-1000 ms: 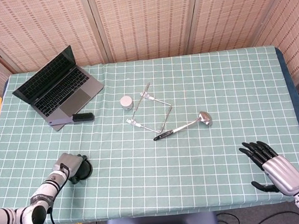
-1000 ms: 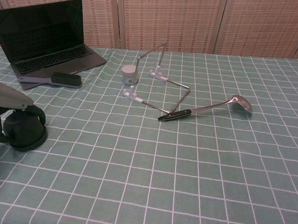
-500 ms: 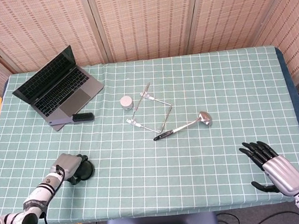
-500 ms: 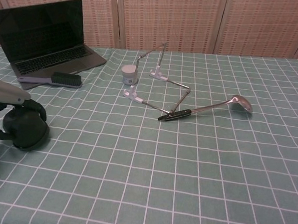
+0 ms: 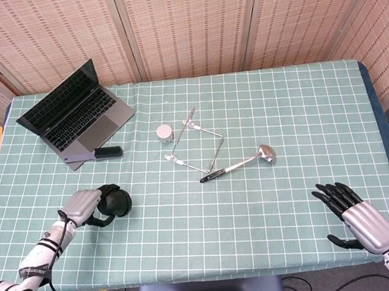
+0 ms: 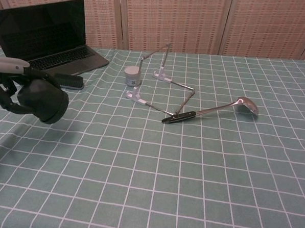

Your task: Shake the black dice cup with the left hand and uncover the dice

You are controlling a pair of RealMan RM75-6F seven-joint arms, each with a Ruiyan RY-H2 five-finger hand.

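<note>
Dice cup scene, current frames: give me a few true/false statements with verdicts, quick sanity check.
1. The left hand holds the black dice cup clear of the tablecloth. True; the chest view shows the cup tilted, above the cloth.
2. The right hand holds the ladle. False; it is near the table's front right corner, fingers apart, holding nothing, and the ladle lies mid-table.
3. The laptop is shut. False; its lid stands open at the far left corner.
4. A small white jar stands beside the folded metal stand. True.
5. Dice lie uncovered on the cloth. False; none are visible in either view.
</note>
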